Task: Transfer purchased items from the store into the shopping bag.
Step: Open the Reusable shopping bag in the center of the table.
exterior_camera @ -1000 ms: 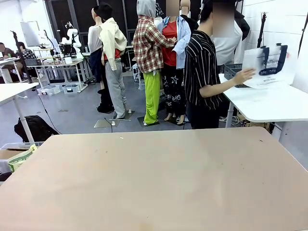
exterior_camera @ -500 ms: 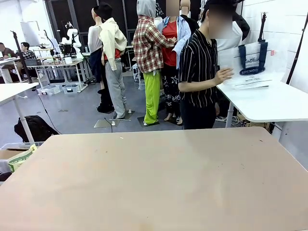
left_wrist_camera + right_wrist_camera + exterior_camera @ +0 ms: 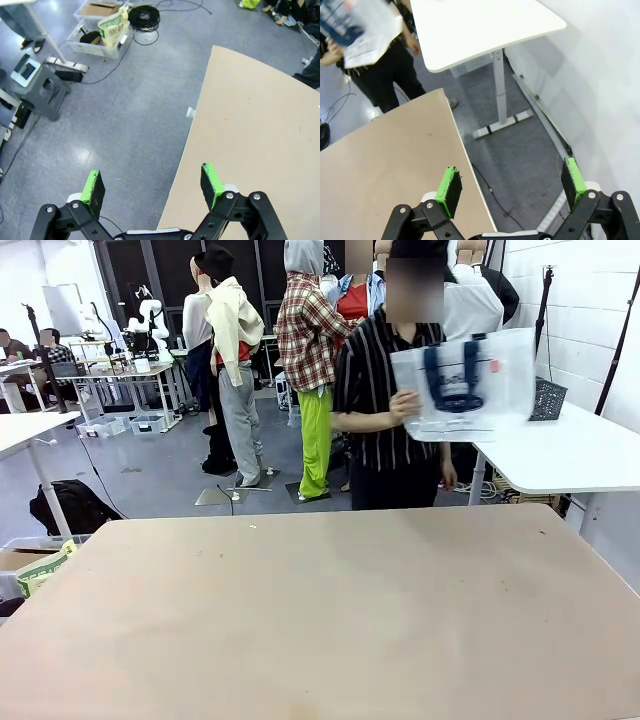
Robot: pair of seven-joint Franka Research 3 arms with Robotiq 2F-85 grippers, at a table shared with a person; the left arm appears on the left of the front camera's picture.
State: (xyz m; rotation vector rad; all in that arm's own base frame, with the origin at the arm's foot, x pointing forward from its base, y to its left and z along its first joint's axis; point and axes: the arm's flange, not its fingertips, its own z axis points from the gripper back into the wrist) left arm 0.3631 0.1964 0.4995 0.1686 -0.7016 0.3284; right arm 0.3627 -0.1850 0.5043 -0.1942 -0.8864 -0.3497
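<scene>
Person (image 3: 365, 400) w/ shopping bag (image 3: 462, 385), seemingly flat.

The translucent whitish shopping bag (image 3: 462, 385) with navy handles is held upright by the person (image 3: 380, 440).

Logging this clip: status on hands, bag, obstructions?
Left hand open, empty. Right hand open, empty. Shopping bag held up by person across the table. Mesh basket on white side table behind.
</scene>
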